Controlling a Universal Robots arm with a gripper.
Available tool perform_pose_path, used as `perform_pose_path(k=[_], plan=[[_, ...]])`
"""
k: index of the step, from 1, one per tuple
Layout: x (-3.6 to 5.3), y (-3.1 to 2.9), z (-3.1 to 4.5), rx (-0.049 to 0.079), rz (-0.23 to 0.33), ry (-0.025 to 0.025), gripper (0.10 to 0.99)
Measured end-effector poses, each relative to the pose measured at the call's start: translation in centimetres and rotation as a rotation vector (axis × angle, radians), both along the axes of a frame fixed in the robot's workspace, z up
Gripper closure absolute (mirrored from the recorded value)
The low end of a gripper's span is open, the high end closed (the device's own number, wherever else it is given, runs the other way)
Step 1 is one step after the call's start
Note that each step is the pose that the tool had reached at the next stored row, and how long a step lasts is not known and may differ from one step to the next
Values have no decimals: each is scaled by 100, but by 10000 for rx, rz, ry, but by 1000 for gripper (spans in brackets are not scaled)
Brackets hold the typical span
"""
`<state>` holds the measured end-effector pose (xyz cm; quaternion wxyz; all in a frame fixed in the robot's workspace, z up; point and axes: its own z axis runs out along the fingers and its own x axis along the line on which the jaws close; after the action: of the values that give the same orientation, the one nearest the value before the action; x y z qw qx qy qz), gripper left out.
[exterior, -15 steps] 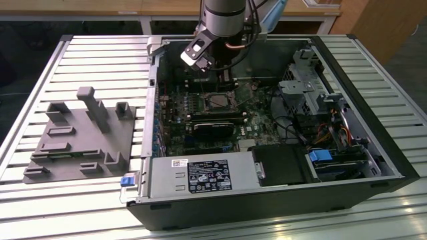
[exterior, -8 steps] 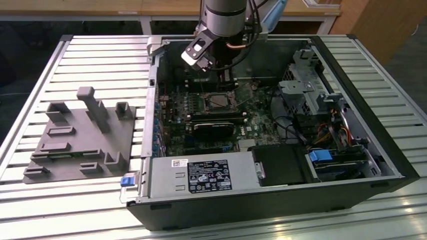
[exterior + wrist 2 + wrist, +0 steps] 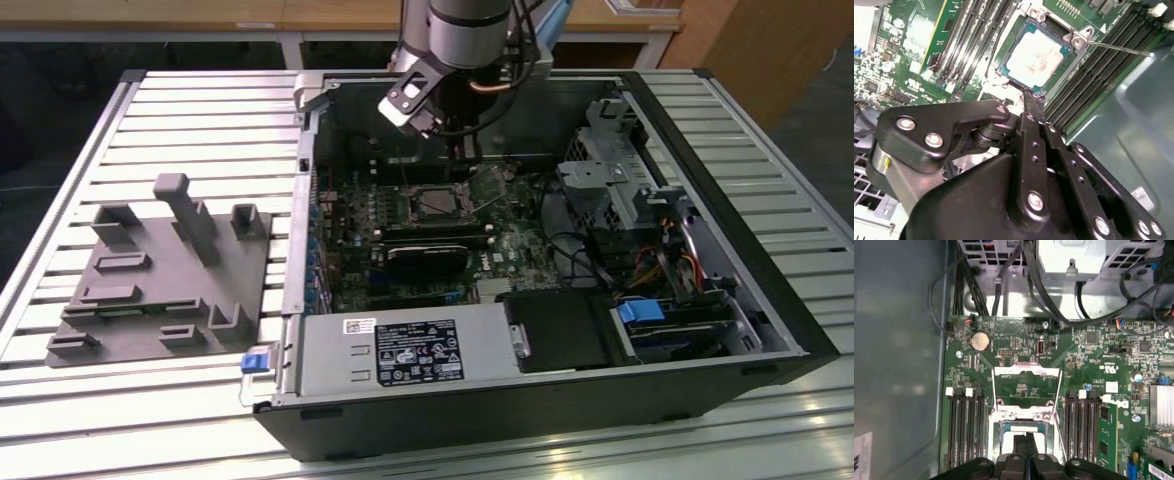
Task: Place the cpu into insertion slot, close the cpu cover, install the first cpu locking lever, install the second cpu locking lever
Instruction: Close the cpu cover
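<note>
The hand (image 3: 1032, 98) reaches down into an open computer case (image 3: 781, 300) that lies on a slatted metal surface (image 3: 187, 110). Its 2 fingers (image 3: 1020, 450) are pressed together with nothing between them, and their tips hang just over the near edge of the insertion slot (image 3: 1040, 91). The cpu (image 3: 1036, 56) already sits flat in that slot, silvery top up, with green motherboard around it. In the first wrist view the cpu cover (image 3: 1026, 372) is swung open, standing back from the slot on its hinge, and board shows through its square window. A thin metal locking lever (image 3: 1116, 48) sticks out free from 1 corner of the slot. Black memory slots (image 3: 964, 425) run along both sides. In the exterior view a grey plastic fixture (image 3: 160, 270) rests on the surface, close beside the case, on the exterior view's left.
</note>
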<state>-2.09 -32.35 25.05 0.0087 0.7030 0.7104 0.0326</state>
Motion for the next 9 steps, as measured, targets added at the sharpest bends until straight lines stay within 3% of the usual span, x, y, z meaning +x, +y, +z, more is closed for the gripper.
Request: perform_pose_path(k=[4,9], plan=[[15,0,40,49,3,1,980],[112,-1,40,85,1,24,980]])
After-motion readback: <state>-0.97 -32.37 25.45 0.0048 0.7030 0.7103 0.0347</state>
